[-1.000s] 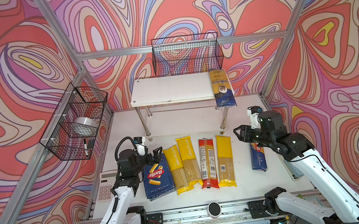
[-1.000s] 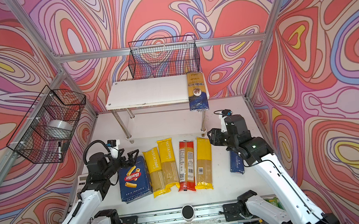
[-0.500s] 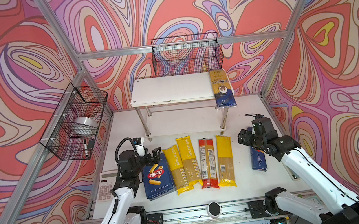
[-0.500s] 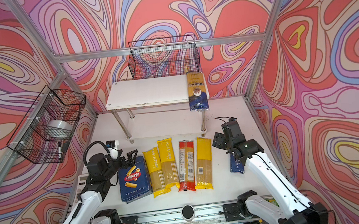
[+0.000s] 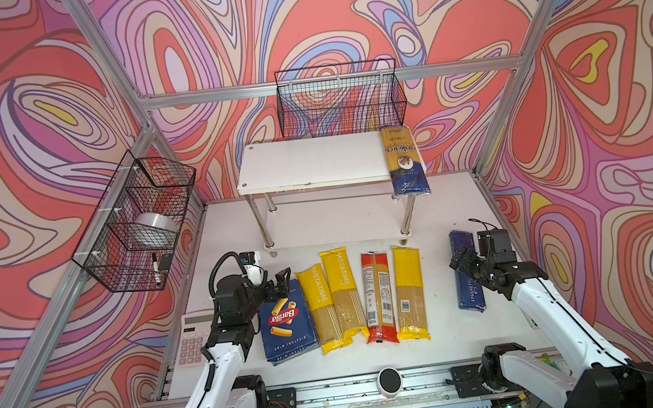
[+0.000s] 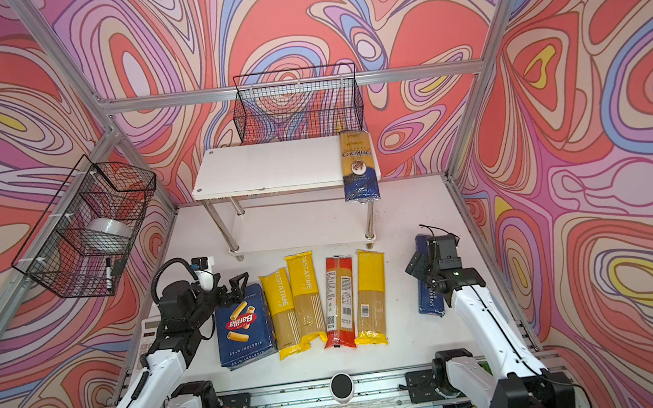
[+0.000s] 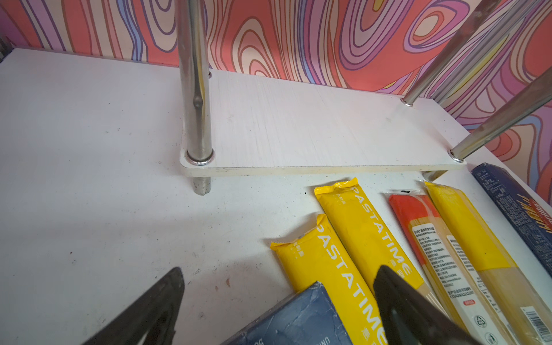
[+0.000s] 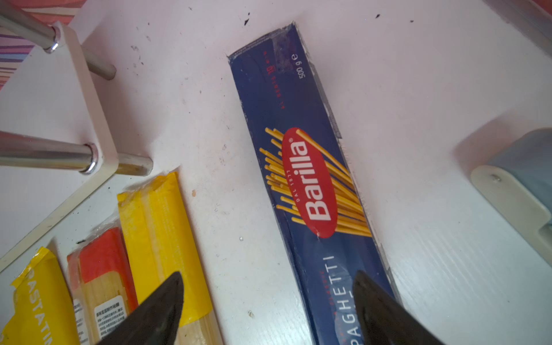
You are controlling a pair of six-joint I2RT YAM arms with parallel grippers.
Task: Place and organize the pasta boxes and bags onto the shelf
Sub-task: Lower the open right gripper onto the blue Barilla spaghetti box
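Right wrist view shows the right tool spread wide and holding nothing, poised above the long spaghetti box, which lies flat on the counter beside the row of bags. The left tool is spread too, empty, above a corner of the rigatoni box. Three yellow bags and a red bag lie side by side before the shelf. A gold-and-navy bag rests on the right end of its top board, overhanging the front edge.
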